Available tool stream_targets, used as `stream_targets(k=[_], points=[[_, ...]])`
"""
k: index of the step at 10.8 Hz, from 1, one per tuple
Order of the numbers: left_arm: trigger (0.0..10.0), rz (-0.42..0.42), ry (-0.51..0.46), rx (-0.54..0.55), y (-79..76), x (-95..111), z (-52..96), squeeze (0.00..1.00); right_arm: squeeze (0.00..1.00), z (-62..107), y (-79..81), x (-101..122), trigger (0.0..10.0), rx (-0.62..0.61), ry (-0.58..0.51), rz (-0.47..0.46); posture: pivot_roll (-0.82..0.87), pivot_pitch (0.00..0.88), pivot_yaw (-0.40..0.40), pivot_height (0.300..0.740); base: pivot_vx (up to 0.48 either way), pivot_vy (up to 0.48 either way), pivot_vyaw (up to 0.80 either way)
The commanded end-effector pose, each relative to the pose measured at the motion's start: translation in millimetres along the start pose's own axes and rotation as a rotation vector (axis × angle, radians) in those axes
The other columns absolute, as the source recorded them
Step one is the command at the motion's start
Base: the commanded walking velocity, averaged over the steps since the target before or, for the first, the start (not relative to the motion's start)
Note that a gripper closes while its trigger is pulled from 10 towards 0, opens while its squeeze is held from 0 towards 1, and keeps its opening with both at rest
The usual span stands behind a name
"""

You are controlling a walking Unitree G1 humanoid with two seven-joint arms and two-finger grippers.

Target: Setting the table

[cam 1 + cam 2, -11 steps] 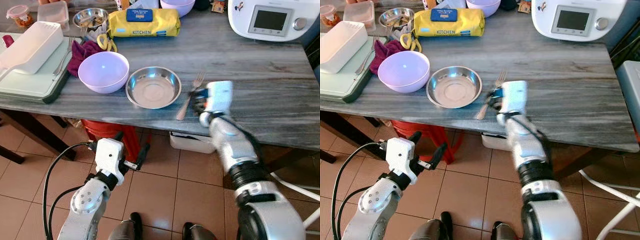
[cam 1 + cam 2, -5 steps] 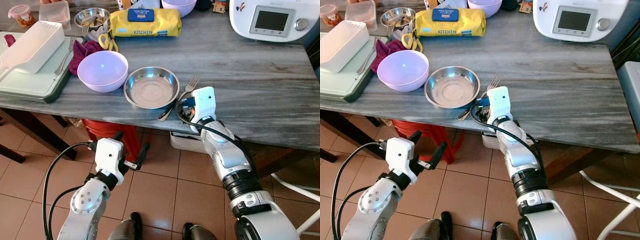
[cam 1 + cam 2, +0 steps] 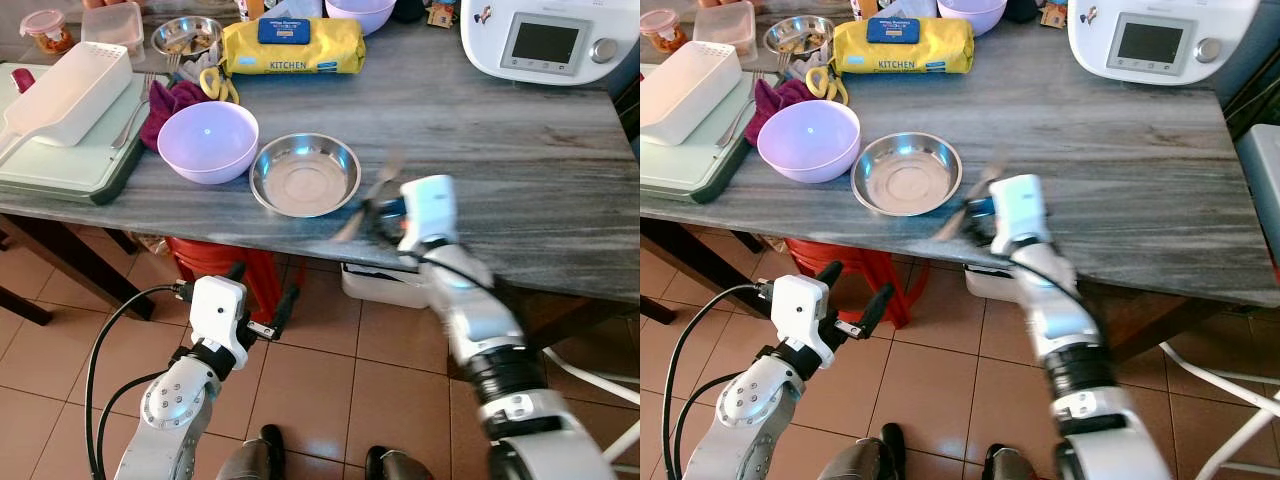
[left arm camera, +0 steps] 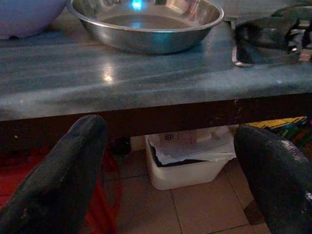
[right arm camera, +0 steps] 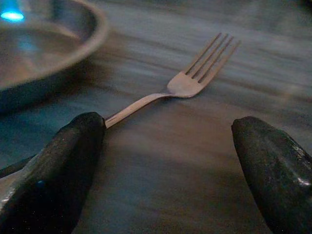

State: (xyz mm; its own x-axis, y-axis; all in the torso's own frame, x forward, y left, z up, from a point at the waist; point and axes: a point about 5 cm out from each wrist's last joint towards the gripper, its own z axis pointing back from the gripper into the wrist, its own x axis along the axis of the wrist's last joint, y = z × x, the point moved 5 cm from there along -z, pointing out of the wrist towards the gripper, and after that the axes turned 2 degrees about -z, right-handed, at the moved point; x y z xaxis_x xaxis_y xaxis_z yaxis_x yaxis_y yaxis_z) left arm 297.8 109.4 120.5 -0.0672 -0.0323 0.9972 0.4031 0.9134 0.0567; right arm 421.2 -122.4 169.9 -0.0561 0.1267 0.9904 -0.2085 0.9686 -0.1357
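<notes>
A metal fork (image 5: 195, 73) lies on the grey table (image 3: 520, 170), just right of a steel bowl (image 3: 305, 175); in the eye views it is motion-blurred. My right gripper (image 5: 165, 161) sits low at the table's front edge, over the fork's handle end. It is open, and the handle runs close past one finger (image 5: 63, 165). A purple bowl (image 3: 207, 142) stands left of the steel bowl. My left gripper (image 3: 262, 290) hangs open below the table edge, holding nothing.
At the back of the table are a yellow kitchen pack (image 3: 290, 45), a white appliance (image 3: 545, 40) at the right, and a white tub on a green tray (image 3: 60, 95) at the left. A white box (image 4: 190, 156) and a red stool (image 3: 215, 260) are under the table.
My right arm swung left toward the steel bowl, then back to the right. The fork's handle end shifted with it and now shows blurred. The left arm has not moved.
</notes>
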Motion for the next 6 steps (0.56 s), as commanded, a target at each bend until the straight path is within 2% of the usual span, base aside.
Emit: stream_targets(k=[1,3,5,6], points=[[10.0,-0.003,0.031,0.006,1.7,-7.8,3.2,0.0,0.61,6.7,-9.7,-17.8,10.0,-0.031,0.062,0.0,0.01,0.27,0.038,0.74,0.0,0.0,0.0],[10.0,-0.006,0.03,0.001,1.4,-7.7,2.3,0.0,0.58,9.2,-27.7,-19.0,10.0,-0.073,0.071,0.021,0.01,0.266,0.043,0.74,0.0,0.0,0.0],[10.0,-0.008,0.029,0.002,1.9,-7.4,1.6,0.0,0.56,8.9,-30.8,-14.5,10.0,-0.064,0.051,0.021,0.01,0.264,0.045,0.74,0.0,0.0,0.0],[10.0,-0.01,0.029,0.002,2.1,-7.2,1.3,0.0,0.42,8.2,-26.5,-10.4,10.0,-0.03,0.032,0.02,0.01,0.262,0.046,0.74,0.0,0.0,0.0]])
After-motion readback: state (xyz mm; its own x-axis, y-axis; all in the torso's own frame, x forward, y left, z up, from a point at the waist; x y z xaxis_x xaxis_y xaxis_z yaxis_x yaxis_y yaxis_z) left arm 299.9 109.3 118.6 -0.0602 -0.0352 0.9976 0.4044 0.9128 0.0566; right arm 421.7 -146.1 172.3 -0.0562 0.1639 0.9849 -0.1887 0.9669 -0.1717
